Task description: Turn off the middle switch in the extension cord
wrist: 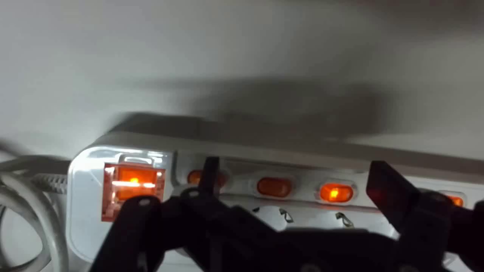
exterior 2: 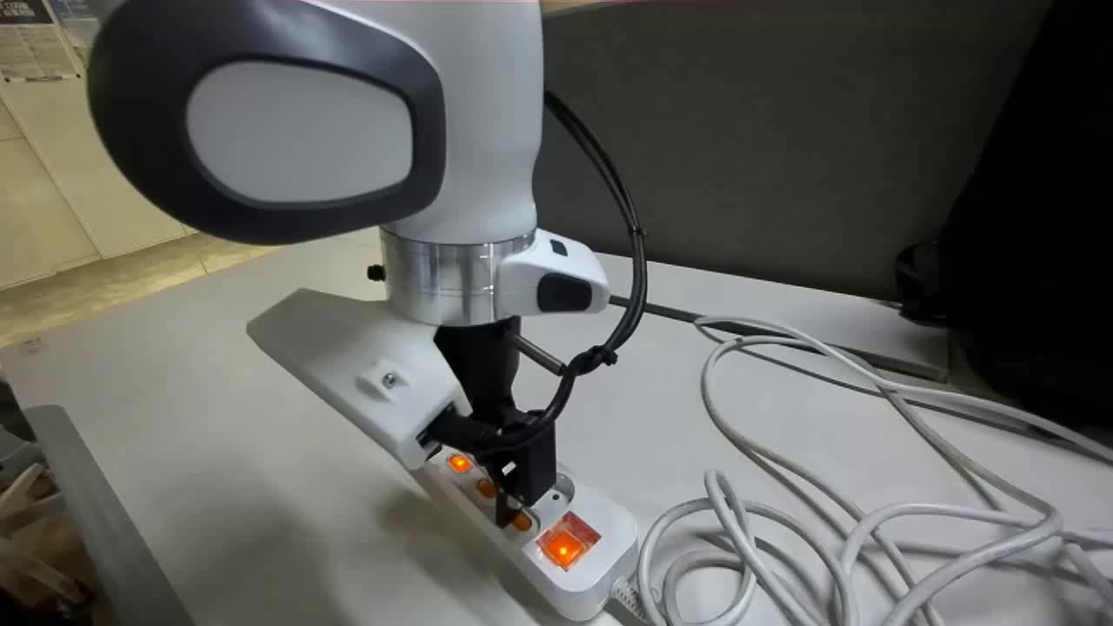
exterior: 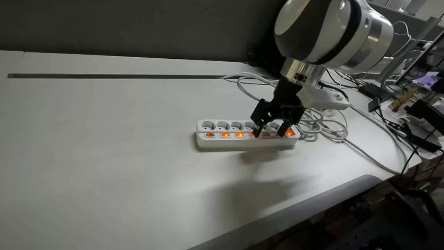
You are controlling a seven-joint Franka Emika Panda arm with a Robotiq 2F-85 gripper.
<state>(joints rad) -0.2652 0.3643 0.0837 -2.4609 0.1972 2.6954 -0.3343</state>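
The extension cord [exterior: 225, 142] lies flat on the table; its main-switch end shows in an exterior view [exterior 2: 613, 523] and in the wrist view [wrist: 84, 215]. The middle switch [wrist: 337, 192] is lit orange in the wrist view, between my fingers. It is lit in an exterior view [exterior 2: 459, 462] and partly covered by a fingertip in an exterior view [exterior: 252, 135]. My gripper [exterior: 269, 132] is open and empty above the strip, fingers spread along the switch row [wrist: 295, 168]. One finger covers part of the unlit switch nearest the main switch [wrist: 134, 181]. Whether the fingertips touch the strip, I cannot tell.
Loose white cables [exterior: 324, 128] coil beside the main-switch end, also in an exterior view [exterior 2: 739, 487]. An unlit switch [wrist: 274, 187] and a lit one [wrist: 455, 200] flank the middle switch. A grey partition [exterior: 138, 27] stands behind the table. A black object [exterior 2: 1035, 261] stands by the cables.
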